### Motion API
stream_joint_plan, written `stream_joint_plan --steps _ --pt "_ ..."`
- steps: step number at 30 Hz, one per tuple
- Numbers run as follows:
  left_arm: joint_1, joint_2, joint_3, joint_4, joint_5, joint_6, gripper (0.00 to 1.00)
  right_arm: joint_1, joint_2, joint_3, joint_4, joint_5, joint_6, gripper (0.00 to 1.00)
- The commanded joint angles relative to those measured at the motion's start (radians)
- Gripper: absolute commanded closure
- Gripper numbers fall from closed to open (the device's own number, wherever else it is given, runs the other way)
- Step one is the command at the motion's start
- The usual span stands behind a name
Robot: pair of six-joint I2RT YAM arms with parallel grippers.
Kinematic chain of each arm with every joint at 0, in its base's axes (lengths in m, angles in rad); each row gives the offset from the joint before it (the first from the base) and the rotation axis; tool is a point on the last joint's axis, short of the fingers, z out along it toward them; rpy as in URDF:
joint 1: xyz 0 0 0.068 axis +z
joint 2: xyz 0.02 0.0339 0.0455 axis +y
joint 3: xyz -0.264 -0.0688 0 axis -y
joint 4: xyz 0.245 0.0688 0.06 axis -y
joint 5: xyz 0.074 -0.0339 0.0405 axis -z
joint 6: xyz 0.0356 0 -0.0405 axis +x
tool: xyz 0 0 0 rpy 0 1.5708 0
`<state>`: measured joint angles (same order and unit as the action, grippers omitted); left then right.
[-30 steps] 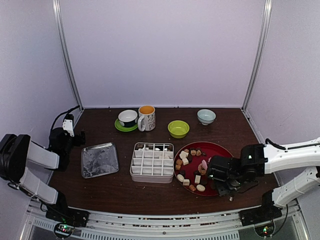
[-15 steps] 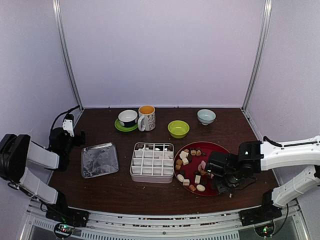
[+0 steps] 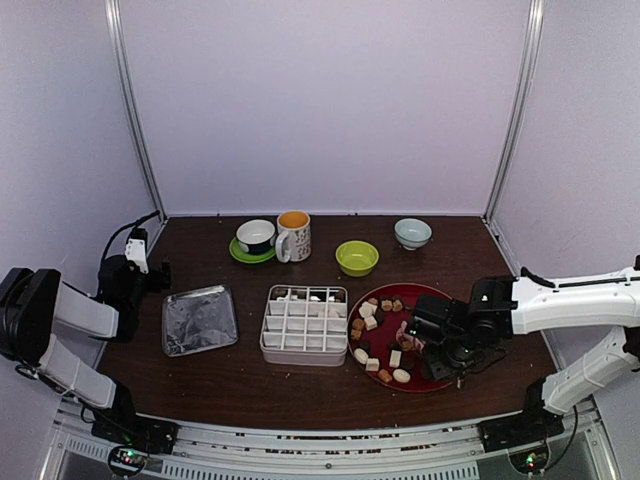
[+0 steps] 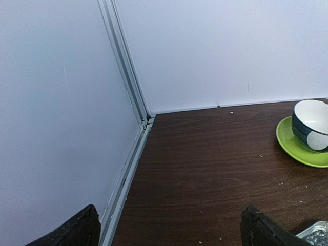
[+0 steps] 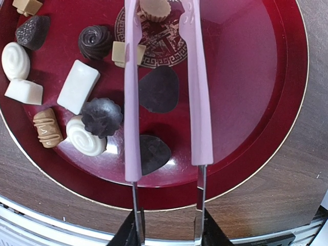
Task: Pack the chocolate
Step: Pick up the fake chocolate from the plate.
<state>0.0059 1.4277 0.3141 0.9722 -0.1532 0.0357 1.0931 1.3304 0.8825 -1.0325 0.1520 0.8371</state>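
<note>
Recorded a leftward shift of the right gripper (image 5: pixel 169 230) since a second before, from the near right rim of the round dark-red plate (image 5: pixel 287 128) toward its middle; found all else unmoved. Found that gripper partly closed on the long pink plastic tongs (image 5: pixel 132 102), gripped at the handle end, arms either side of a round tan cup-shaped chocolate (image 5: pixel 154 7), not clearly pinching it. Found the other small white, tan and dark brown chocolates (image 5: pixel 78 93) loose on the plate, a few apparently already in the back row of the white gridded box (image 3: pixel 303 325) just left of it. Judged the shift an approach to a pick, nothing lifted yet. Found the left gripper (image 4: pixel 169 228) spread wide, holding nothing, parked at the table's left edge near a green saucer (image 4: pixel 297 151).
</note>
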Motion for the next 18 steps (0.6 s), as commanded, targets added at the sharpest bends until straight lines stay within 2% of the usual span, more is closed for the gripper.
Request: stream_joint_plan --steps 1,6,11,18 --pt "0.008 -0.003 0.009 0.057 0.008 0.010 0.02 -0.018 0.017 0.033 0.014 -0.002 -0.024 0.68" --pt "0.008 -0.003 0.008 0.057 0.008 0.010 0.02 -0.022 0.039 0.052 0.013 -0.005 -0.041 0.70" --pt "0.008 -0.003 0.008 0.057 0.007 0.010 0.02 -0.022 0.042 0.070 0.003 0.001 -0.045 0.75" --pt "0.008 -0.003 0.008 0.057 0.007 0.010 0.02 -0.021 0.000 0.097 -0.019 0.032 -0.054 0.76"
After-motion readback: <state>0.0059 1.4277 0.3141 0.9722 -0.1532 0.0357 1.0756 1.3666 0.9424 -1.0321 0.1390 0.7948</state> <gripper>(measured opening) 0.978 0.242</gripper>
